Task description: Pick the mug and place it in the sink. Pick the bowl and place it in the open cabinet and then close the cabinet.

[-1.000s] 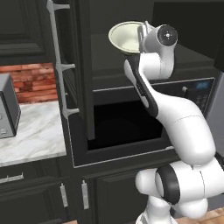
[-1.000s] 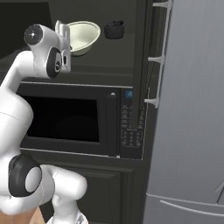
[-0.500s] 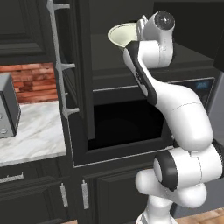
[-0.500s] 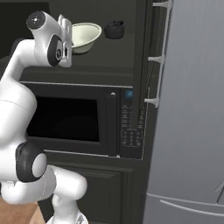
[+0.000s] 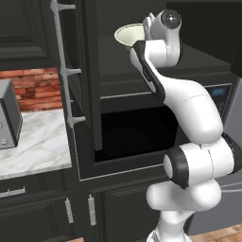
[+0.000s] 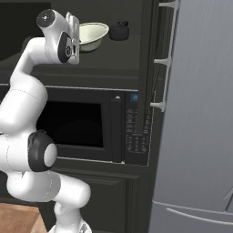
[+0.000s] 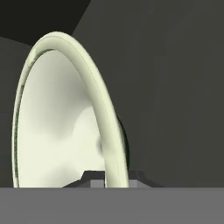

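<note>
While the gripper (image 7: 111, 177) was clamped on the bowl (image 6: 92, 35) rim, the bowl hung over the cabinet (image 5: 85, 80) shelf, near its front edge; next: lower, release, then shut door.

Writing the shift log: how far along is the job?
Mug step cannot be judged here. In hand: the end effector is shut on the bowl's rim, holding it over the open cabinet's shelf. Left: release the bowl, then close the door.
</note>
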You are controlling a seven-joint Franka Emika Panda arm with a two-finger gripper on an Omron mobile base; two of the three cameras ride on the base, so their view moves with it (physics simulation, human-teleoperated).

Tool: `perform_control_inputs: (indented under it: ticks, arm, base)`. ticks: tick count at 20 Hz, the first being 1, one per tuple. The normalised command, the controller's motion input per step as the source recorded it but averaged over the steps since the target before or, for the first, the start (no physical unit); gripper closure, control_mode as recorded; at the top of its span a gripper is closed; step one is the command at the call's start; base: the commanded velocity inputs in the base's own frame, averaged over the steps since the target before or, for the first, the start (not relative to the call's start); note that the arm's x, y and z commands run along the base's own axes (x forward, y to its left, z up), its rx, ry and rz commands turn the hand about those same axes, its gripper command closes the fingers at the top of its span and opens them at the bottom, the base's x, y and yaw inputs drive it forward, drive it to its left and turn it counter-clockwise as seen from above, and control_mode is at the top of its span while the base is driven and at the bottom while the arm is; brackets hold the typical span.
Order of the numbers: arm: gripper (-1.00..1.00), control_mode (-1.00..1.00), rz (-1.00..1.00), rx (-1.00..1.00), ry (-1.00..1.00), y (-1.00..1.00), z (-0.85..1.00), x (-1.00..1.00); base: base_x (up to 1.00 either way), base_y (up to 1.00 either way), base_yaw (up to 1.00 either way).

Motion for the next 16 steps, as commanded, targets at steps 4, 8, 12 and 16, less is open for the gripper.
perform_control_inputs:
  ticks: [4,8,12,16]
  arm:
    - [1.0,-1.0,0.0,-0.02,-0.11,0.0,-0.36,0.57]
    - [1.0,-1.0,0.0,0.0,-0.02,0.0,-0.23,0.43]
    - [1.0,-1.0,0.0,0.0,0.0,0.0,-0.13,0.21]
    - [-1.0,-1.0,0.0,0.0,-0.05,0.0,-0.16,0.06]
  base:
    - [0.0,0.0,0.0]
    - [0.0,0.0,0.0]
    - [0.0,0.0,0.0]
    - [0.0,0.0,0.0]
